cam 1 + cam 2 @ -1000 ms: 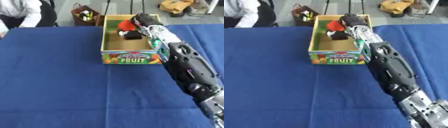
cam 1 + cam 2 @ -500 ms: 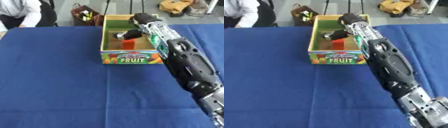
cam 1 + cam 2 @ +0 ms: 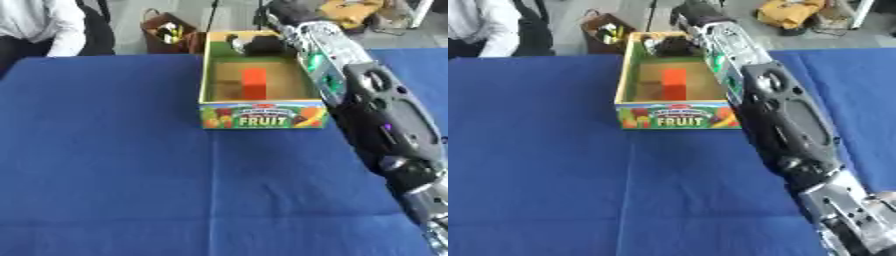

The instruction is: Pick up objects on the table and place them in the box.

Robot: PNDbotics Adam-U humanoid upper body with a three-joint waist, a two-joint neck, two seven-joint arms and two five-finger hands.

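Bench (image 3: 105, 165): covered edge to edge with a deep blue cloth, matte, lying flat with faint creases.

Box (image 3: 262, 116): an open, shallow rectangular cardboard carton standing on the cloth towards the far side. Its front wall is printed with bright fruit pictures and the word FRUIT; the inner walls are green, the floor brownish.

Red block (image 3: 255, 83): a small, plain, square-cornered orange-red piece lying on the floor of the box, roughly in the middle, nearer the front than the back, clear of the walls.

Right arm (image 3: 785, 122): a thick black shell with silver round joints and a small green light, coming in from the lower right and running up along the right wall of the box.

Right hand (image 3: 262, 46): dark, over the far end of the box by its back wall, above and beyond the red block and not touching it. Its fingers merge into one dark shape there, so I cannot tell whether they are spread or curled, nor whether anything is in them.

Left hand: shows in neither view.

Brown bag (image 3: 604, 33): on the floor just beyond the bench, open at the top, with handles.
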